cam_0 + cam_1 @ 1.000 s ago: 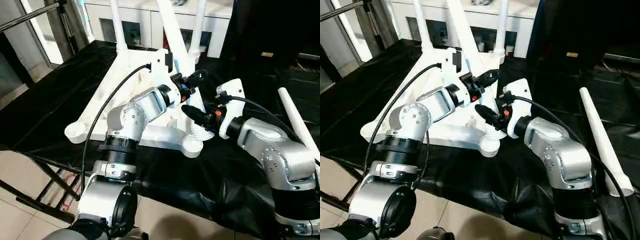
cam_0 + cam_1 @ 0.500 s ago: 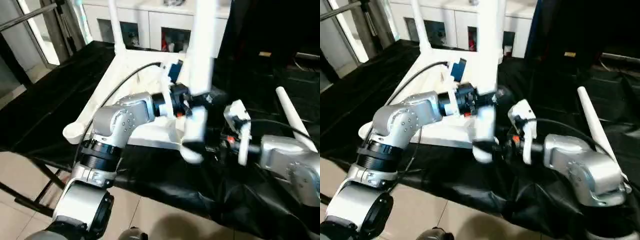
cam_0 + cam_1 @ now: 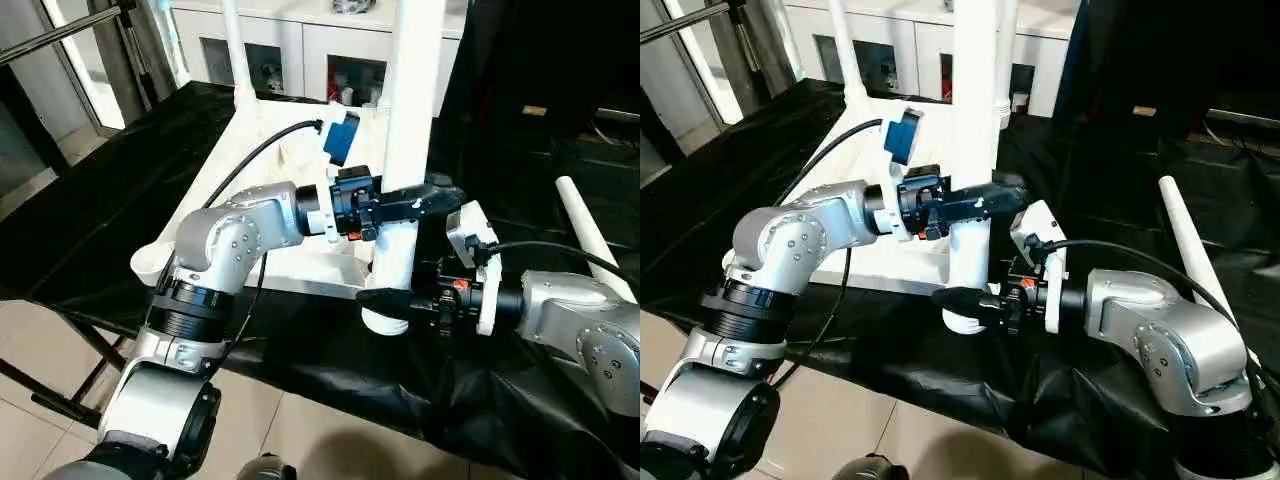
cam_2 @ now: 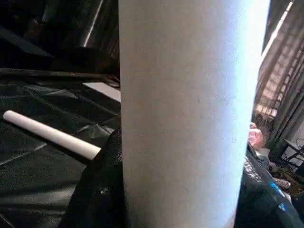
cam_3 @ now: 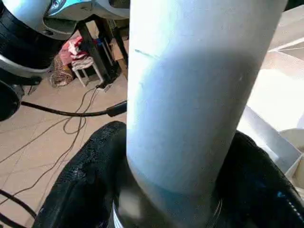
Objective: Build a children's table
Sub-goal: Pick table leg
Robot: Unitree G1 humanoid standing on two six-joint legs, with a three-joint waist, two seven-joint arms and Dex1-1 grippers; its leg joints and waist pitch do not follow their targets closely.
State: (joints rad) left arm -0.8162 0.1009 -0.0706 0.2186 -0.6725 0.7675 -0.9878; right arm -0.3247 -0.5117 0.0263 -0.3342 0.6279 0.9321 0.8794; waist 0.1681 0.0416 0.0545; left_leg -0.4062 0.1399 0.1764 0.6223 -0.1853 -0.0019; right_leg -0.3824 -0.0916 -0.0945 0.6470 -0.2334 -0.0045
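Note:
The children's table top (image 3: 268,118) lies upside down on the black cloth. A white leg (image 3: 410,90) is held upright in the air. My left gripper (image 3: 425,196) is shut on this leg at mid height; in the left wrist view the leg (image 4: 185,109) sits between black fingers (image 4: 95,190). My right gripper (image 3: 386,300) is shut around the same leg just above its lower end, and the right wrist view shows the leg (image 5: 190,95) hugged by the fingers (image 5: 76,190). A second leg (image 3: 232,50) stands at the far corner. A loose leg (image 3: 590,235) lies to the right.
A white glass-door cabinet (image 3: 300,40) stands behind the work surface. The black cloth (image 3: 100,170) drapes over the front edge, with tiled floor (image 3: 60,380) below. A metal frame (image 3: 120,40) rises at the back left. Another empty corner socket (image 3: 152,262) sits near left.
The leg held by my left gripper has swung from tilted to upright in the air. My right gripper has moved from beside it to the leg's base.

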